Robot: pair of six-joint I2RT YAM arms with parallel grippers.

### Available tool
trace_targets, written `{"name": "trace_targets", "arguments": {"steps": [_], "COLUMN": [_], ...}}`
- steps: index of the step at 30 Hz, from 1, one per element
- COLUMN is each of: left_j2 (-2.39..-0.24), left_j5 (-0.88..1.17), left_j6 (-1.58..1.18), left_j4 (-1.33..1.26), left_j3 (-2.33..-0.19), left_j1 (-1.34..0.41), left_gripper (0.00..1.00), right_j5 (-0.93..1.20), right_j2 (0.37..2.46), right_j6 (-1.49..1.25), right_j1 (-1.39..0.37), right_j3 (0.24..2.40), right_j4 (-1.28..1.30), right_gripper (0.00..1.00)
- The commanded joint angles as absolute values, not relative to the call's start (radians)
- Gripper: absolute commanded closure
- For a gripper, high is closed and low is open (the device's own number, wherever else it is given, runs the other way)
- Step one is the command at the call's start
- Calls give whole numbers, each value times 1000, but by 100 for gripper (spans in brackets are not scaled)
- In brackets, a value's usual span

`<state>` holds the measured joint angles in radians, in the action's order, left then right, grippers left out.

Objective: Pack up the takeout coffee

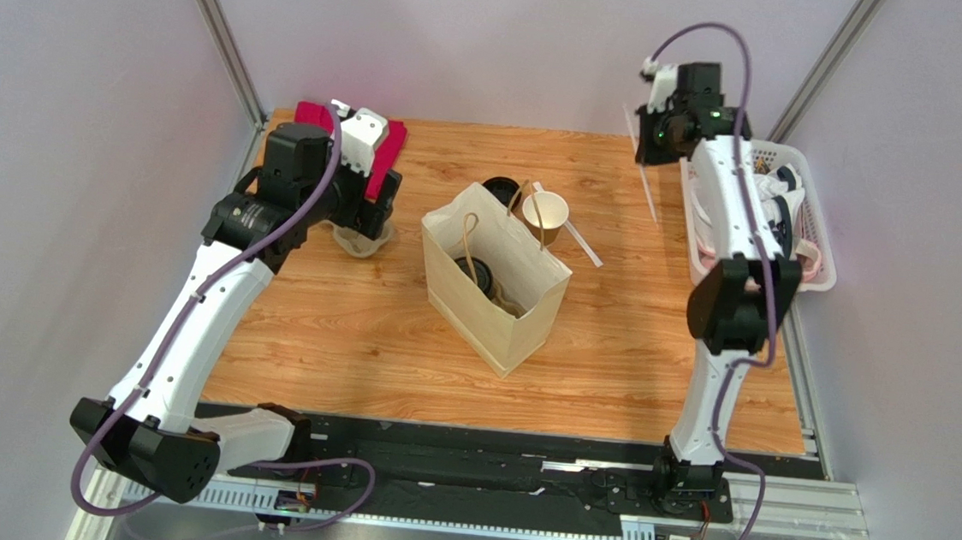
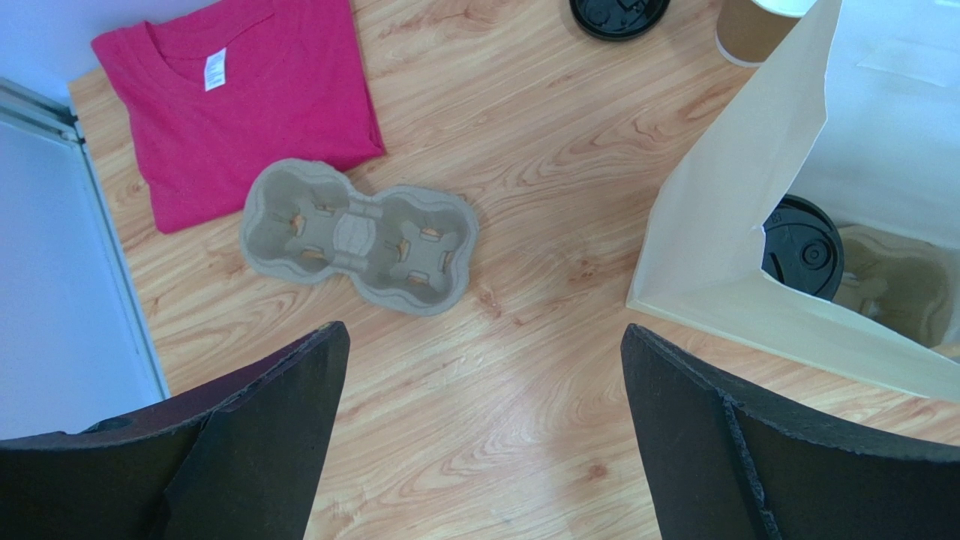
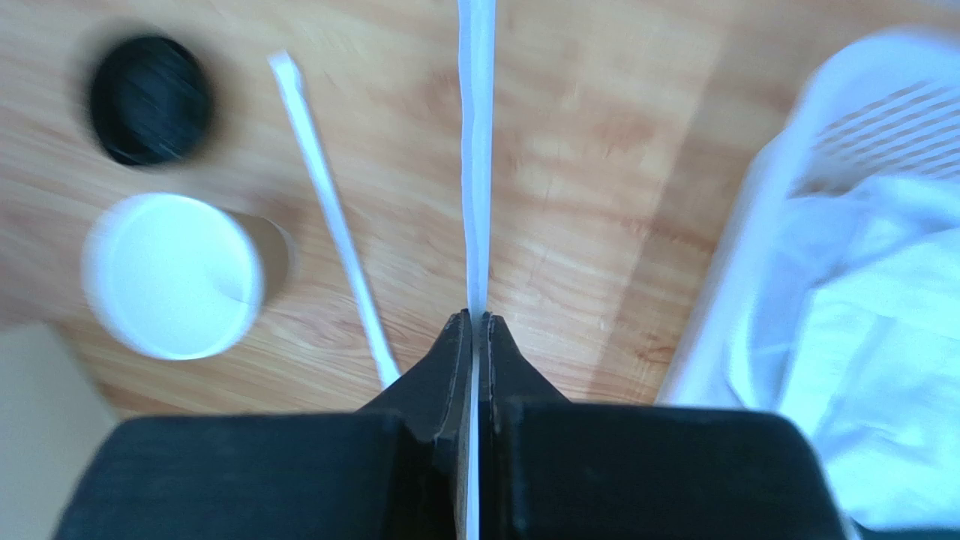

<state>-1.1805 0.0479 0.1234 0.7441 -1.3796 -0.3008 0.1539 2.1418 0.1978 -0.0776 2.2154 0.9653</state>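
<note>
The takeout coffee (image 1: 474, 274) stands inside the open paper bag (image 1: 509, 314) at mid-table. Only its black lid shows, also in the left wrist view (image 2: 802, 245), and the cup body is hidden by the bag wall (image 2: 721, 214). My left gripper (image 2: 485, 332) is open and empty above bare wood, left of the bag and near a grey pulp cup carrier (image 2: 361, 233). My right gripper (image 3: 473, 321) is shut on a white wrapped straw (image 3: 477, 158), held high at the back right (image 1: 648, 155).
A tan cup with a white inside (image 1: 545, 211) and a loose black lid (image 1: 500, 191) sit behind the bag. A second straw (image 1: 581, 245) lies beside them. A red shirt (image 2: 242, 96) lies at the back left. A white basket (image 1: 820, 252) holding cloth stands at the right edge.
</note>
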Motion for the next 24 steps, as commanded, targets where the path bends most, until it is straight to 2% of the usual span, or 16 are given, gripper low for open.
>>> {"name": "trace_targets", "arguments": {"steps": [1, 4, 10, 15, 24], "left_j2": [-1181, -1186, -1190, -1126, -1026], "left_j5": [71, 74, 80, 91, 95], "left_j6": [90, 80, 44, 51, 40], "left_j4": [638, 601, 598, 555, 538], "left_j3": [-1417, -1433, -1453, -1394, -1309], "left_j1": [-282, -262, -249, -249, -249], "left_gripper": [1, 1, 1, 1, 1], "right_j5": [312, 435, 494, 427, 255], "right_j2": [1785, 1653, 1537, 1465, 1396], "right_j6": [45, -50, -167, -167, -98], "right_j1": [-89, -112, -250, -441, -675], "right_j3": [2168, 2126, 2164, 2068, 1723], "right_j4": [804, 703, 565, 511, 345], "right_gripper": [100, 100, 100, 100, 100]}}
